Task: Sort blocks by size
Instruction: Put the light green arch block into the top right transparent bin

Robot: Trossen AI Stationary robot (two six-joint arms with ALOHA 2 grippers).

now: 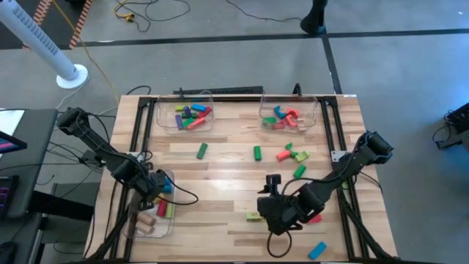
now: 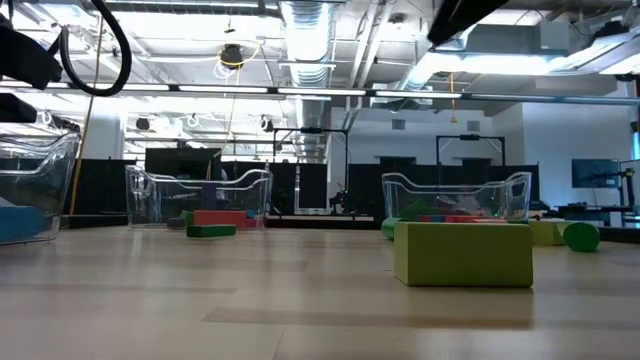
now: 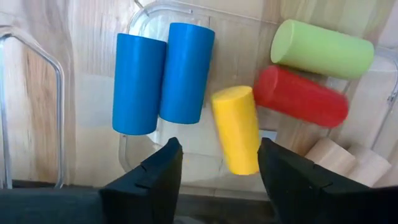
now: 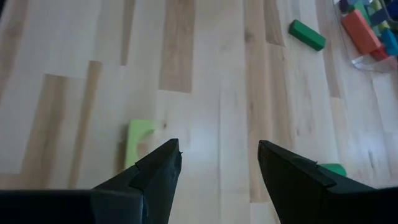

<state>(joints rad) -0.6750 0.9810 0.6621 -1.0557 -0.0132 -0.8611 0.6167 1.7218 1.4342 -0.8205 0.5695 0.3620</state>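
left fingers (image 3: 219, 165) spread over bin (image 3: 149, 12): two blue cylinders (image 3: 138, 84), one yellow (image 3: 236, 129); right fingers (image 4: 219, 165) open, empty.

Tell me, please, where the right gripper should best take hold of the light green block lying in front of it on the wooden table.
Grip the light green arch-shaped wooden block across its two long sides, probably coming straight down from above. It lies flat and alone on the table, so nothing blocks the fingers. The right gripper is open beside it.

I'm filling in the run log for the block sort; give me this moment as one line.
left gripper: open over near-left bin, yellow cylinder below | right gripper: open above table, by light green block | loose blocks remain
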